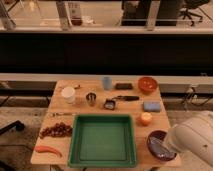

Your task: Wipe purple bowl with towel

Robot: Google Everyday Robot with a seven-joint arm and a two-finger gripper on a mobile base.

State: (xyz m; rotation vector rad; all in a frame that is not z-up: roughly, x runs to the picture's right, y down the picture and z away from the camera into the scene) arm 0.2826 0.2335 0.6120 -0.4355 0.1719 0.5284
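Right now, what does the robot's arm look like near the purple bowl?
A bulky, rounded white arm segment with a smooth matte shell enters from the lower right. Its gripper sits over the dark purple round bowl, looking pale grey. No cables show.

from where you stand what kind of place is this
Probably an office or lab test area, not a kitchen: a small wooden table laid with a green tray and purple bowl, office chairs behind glass. The gripper is visible at the end of the arm over the bowl.

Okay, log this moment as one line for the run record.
task: wipe purple bowl | arm: over table's right front corner | gripper: at purple bowl | towel: not discernible | green tray: beside the bowl
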